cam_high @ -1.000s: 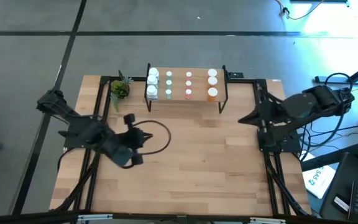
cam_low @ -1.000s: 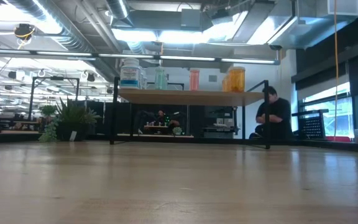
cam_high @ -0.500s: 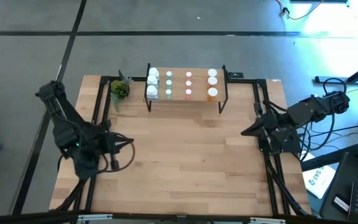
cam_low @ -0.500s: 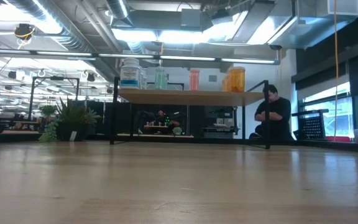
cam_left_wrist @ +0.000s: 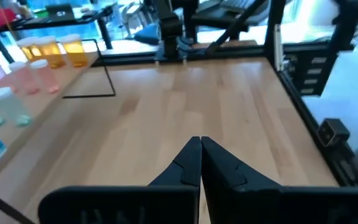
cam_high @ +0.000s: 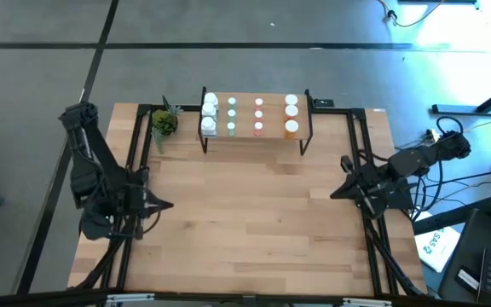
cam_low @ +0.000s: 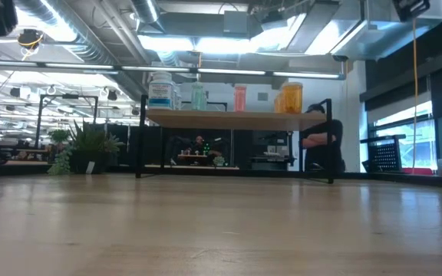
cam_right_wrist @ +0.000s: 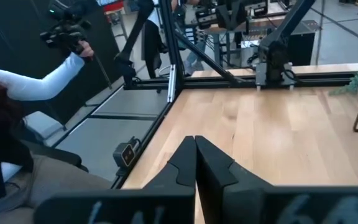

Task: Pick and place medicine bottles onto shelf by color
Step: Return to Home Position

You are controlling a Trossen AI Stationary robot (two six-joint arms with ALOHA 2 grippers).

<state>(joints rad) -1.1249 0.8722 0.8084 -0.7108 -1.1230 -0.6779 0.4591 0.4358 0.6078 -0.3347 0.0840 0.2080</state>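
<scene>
**Left edge.** The left arm sits folded at the left side of the large wooden tabletop [cam_high: 254,222]. The left gripper [cam_high: 162,205] points right across the boards and carries nothing. In the left wrist view its two dark fingers [cam_left_wrist: 188,163] are pressed together with no gap.

**Far left.** A small green potted plant [cam_high: 164,123] stands just beside the left end of the shelf.

**Far centre.** A low rectangular light-wood shelf [cam_high: 273,118] stands on thin black metal legs, its long axis running left to right. The small white-capped medicine bottles [cam_high: 232,115] stand upright on it in colour groups — white [cam_high: 210,113], pale green, pink-red [cam_high: 258,115], orange [cam_high: 291,115]. Every bottle I can see is on the plank.

**Right edge.** The right arm sits folded, and the right gripper [cam_high: 337,191] points left with its fingers [cam_right_wrist: 185,165] closed tip to tip, empty. Beyond the near edge a person's white sleeve [cam_right_wrist: 42,78] shows.

**Judgement.** Sorting looks finished and only parking is left. The shelf lies on the far side of both grippers and between them, the right gripper somewhat nearer — so parking should keep to the near side, off the legs.
</scene>
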